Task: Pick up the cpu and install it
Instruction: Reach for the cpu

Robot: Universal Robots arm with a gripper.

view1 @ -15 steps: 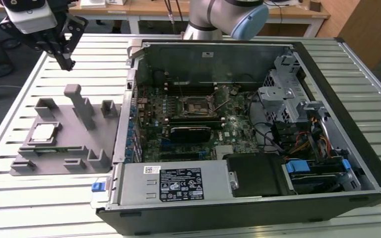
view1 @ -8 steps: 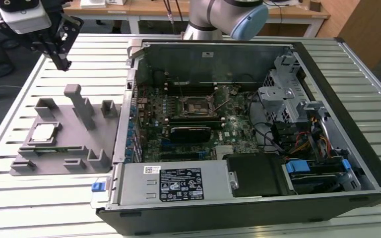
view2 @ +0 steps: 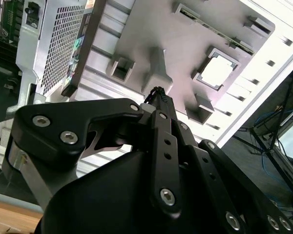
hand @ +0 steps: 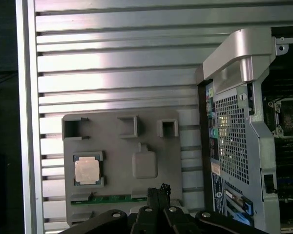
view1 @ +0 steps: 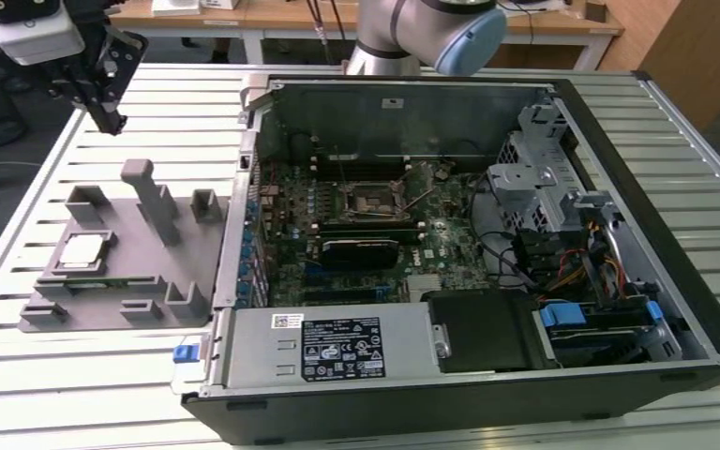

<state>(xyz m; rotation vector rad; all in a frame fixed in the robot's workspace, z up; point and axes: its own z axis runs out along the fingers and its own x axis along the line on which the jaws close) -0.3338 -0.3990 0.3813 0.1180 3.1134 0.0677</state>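
The cpu (view1: 82, 251) (view2: 216, 72) (hand: 87, 170) is a small square chip with a pale silvery top. It lies flat in a recess of a grey holder plate (view1: 128, 286) (hand: 112, 141) at the exterior view's left, outside the computer case. My gripper (view1: 112, 120) (view2: 156, 95) (hand: 159, 190) hangs high above the slatted table, beyond the far end of the holder plate and well clear of the cpu. Its fingers are shut together with nothing between them. The black-and-metal socket frame (view1: 370, 199) sits on the motherboard inside the open case.
The open computer case (view1: 660, 281) lies on its side, taking up the middle and the exterior view's right, with its metal edge (hand: 234, 63) beside the holder plate. A narrow green circuit strip (hand: 112, 199) lies in the plate. Upright grey posts (view1: 147, 192) rise from the plate.
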